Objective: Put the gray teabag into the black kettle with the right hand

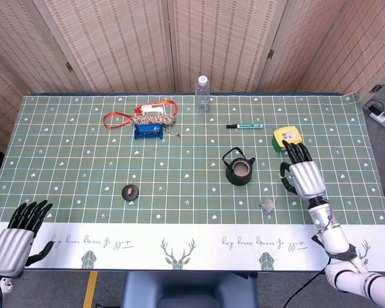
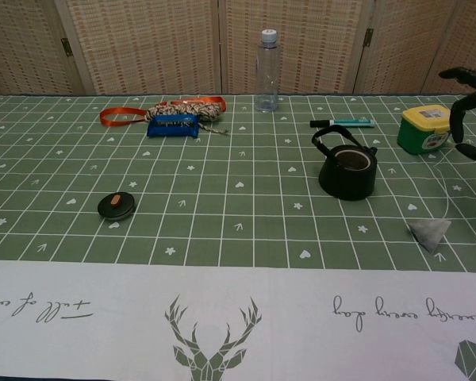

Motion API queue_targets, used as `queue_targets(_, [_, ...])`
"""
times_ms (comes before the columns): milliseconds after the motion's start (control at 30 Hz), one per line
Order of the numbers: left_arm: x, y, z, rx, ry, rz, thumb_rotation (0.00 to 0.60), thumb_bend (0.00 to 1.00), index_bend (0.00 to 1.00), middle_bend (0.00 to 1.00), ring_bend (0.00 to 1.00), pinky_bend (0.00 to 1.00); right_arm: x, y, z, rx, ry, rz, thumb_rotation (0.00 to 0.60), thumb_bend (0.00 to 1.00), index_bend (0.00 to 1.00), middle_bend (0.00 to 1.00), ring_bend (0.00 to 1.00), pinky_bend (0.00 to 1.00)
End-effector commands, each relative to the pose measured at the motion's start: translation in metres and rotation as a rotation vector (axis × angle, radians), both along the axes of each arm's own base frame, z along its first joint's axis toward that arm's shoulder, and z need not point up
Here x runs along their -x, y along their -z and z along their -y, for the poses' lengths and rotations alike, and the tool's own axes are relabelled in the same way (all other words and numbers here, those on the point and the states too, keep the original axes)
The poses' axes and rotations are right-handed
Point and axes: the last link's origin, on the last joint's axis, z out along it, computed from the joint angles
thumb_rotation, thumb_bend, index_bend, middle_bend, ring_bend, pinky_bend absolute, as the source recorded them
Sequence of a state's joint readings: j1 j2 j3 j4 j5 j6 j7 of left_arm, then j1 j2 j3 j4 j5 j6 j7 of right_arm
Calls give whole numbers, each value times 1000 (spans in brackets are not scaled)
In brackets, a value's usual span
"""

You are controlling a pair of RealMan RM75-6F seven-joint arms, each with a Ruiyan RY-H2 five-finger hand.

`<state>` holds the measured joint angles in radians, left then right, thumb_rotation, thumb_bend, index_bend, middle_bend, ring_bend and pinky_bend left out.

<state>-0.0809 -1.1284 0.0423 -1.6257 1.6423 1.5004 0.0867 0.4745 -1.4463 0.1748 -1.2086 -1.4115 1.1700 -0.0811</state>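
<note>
The gray teabag [image 1: 267, 206] lies on the green cloth right of and nearer than the black kettle [image 1: 239, 168], which stands open with its handle up. My right hand [image 1: 301, 176] hovers above the table to the right of the kettle. In the chest view this right hand [image 2: 468, 99] is raised at the right edge, and a thin string runs from it down to the teabag [image 2: 429, 234], which still touches the cloth. The hand pinches that string. My left hand [image 1: 16, 234] hovers over the near left table edge, fingers apart, holding nothing.
The kettle's lid [image 1: 130, 192] lies left of centre. A yellow-lidded green box [image 1: 287, 136] sits just behind my right hand, with a marker [image 1: 244, 126] beyond the kettle. At the back stand a plastic bottle [image 1: 203, 94], an orange strap [image 1: 119, 118] and a blue packet [image 1: 149, 131].
</note>
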Motion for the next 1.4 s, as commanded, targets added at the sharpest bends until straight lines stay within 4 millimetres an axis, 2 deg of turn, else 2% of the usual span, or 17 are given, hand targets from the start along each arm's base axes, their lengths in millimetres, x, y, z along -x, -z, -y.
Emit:
queue_targets(33, [1, -1, 0, 0, -3, 4, 600, 293, 0, 26, 8, 2, -21, -17, 4, 32, -25, 13, 600, 428, 705, 32, 34, 0])
queue_targets(67, [1, -1, -1, 1, -6, 6, 600, 293, 0, 26, 8, 2, -34, -21, 6, 41, -49, 43, 600, 428, 705, 34, 35, 0])
queue_targets(267, [3, -3, -3, 2, -15, 15, 600, 293, 0, 26, 9, 2, -66, -31, 12, 57, -76, 59, 600, 428, 705, 43, 40, 0])
queue_targets(667, [5, -5, -4, 1, -24, 21, 600, 293, 0, 26, 9, 2, -110, -49, 26, 93, -95, 64, 600, 428, 705, 62, 50, 0])
queue_targets(967, [8, -5, -7, -4, -40, 13, 600, 293, 0, 26, 9, 2, -126, -34, 42, 52, -91, 64, 600, 428, 705, 67, 56, 0])
queue_targets(1167, [12, -6, -10, -7, -58, 12, 600, 293, 0, 26, 9, 2, -131, -20, 54, 29, -88, 62, 600, 428, 705, 77, 60, 0])
queue_targets(1400, [15, -8, -13, -6, -69, 21, 600, 293, 0, 26, 9, 2, -136, -12, 62, 29, -92, 81, 600, 428, 705, 82, 64, 0])
